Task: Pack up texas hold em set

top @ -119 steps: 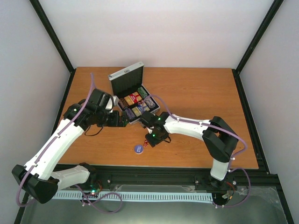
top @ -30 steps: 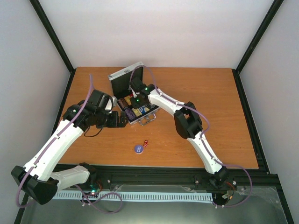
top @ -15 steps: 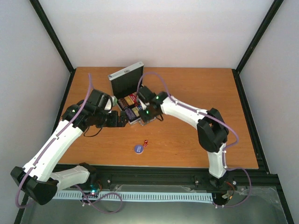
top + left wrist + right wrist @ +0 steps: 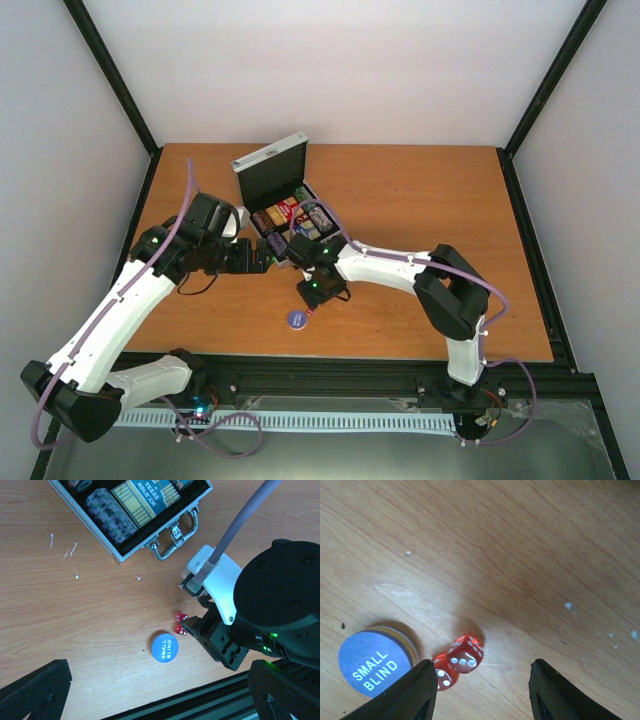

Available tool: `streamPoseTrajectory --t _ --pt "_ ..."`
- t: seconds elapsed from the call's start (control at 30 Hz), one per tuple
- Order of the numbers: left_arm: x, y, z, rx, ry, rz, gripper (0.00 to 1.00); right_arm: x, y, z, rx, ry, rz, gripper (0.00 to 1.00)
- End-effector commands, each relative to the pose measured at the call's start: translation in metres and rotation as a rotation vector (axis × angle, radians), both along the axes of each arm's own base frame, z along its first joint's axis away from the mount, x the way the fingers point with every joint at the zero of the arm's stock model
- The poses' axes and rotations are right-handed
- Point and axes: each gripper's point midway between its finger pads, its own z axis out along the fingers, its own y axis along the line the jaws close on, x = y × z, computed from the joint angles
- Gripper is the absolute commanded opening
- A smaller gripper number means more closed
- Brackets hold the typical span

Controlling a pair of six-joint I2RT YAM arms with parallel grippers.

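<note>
plainly, the two red dice (image 4: 456,664) sit touching on the table (image 4: 520,555). the pair's line runs 1 to 7 o'clock in the right wrist view, and being cubes they point nowhere. the blue disc (image 4: 372,669) lies just beside them at 9 o'clock. the right gripper (image 4: 482,672) hovers over them, jaws partly apart and empty, with the dice off toward its 9 o'clock finger. the open case (image 4: 270,153) stands near at 12 o'clock in the top view. the left gripper (image 4: 265,262), wide and empty, is farther off.
</note>
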Motion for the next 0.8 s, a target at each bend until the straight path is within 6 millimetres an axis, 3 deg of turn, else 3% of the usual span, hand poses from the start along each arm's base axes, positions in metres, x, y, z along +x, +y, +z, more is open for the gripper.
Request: streamPoseTrajectory --t 0.0,0.4,0.57,0.67,0.77 --pt "-0.001 0.0 0.006 -0.019 -0.012 0.001 1.0 0.0 0.015 0.002 0.043 -0.006 -0.017 0.52" --pt "-0.005 0.003 0.001 -0.018 -0.003 0.011 1.0 -0.003 0.013 -0.025 -0.011 0.032 -0.014 0.48" --pt "-0.004 0.002 0.0 -0.018 0.0 0.008 1.0 -0.001 0.013 -0.027 -0.022 0.024 -0.013 0.43" --pt "-0.004 0.002 -0.001 -0.016 0.001 0.006 1.0 -0.002 0.011 -0.03 -0.029 0.028 -0.011 0.37" --pt "-0.005 0.002 -0.003 -0.014 0.004 0.005 1.0 -0.003 0.01 -0.03 -0.032 0.035 -0.011 0.22"
